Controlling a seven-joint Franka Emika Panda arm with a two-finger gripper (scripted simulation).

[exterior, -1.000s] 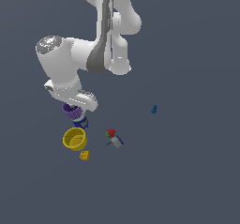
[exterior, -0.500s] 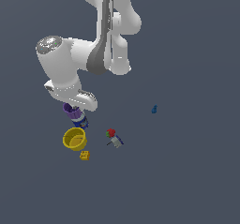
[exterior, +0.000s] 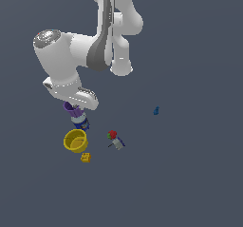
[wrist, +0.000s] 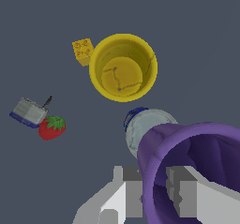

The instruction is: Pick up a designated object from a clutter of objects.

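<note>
A: Step? Where's the cup?

B: Grasp stage. Purple cup sits lower right in the wrist view, big and close. Pincer has its fingers astride the cup wall, one outside, one in the mouth. Looks closed on the rim; the contact itself I can't confirm. In the exterior view the cup is left of centre, right under the pincer, just above the can.

A: Next?

B: Probably lift straight up. The can is just beside the cup, so it could get knocked.

A: Containers?

B: Yellow bowl looks empty. The cup holds nothing but the finger.
</note>
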